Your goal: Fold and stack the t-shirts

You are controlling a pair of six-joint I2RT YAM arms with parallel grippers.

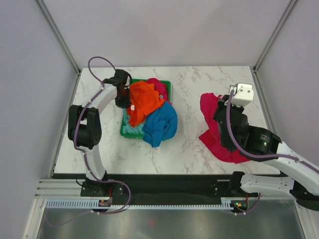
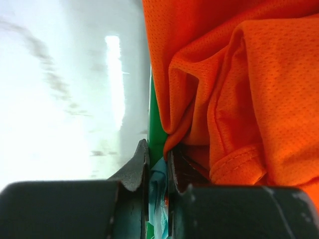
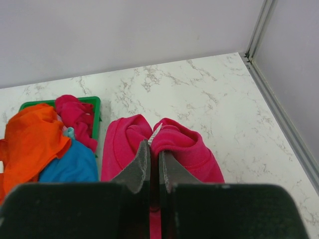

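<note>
A green basket (image 1: 166, 83) holds a heap of t-shirts: an orange one (image 1: 144, 102) on top, a blue one (image 1: 160, 124) spilling over the front right, a pale mint one (image 1: 130, 128) underneath and a magenta-red one (image 1: 159, 87) at the back. My left gripper (image 1: 122, 97) is at the basket's left wall. In the left wrist view its jaws (image 2: 158, 164) stand nearly together with mint cloth (image 2: 158, 185) pinched between them, beside the orange shirt (image 2: 239, 74). My right gripper (image 3: 154, 154) is shut on another magenta-red t-shirt (image 3: 184, 144), which hangs from it above the table (image 1: 207, 104).
The basket's green wall (image 2: 155, 124) runs right along the left fingers. Bare marble table (image 1: 187, 134) lies between the basket and the magenta-red shirt. Grey walls and metal corner posts (image 3: 259, 30) close the table at the back and sides.
</note>
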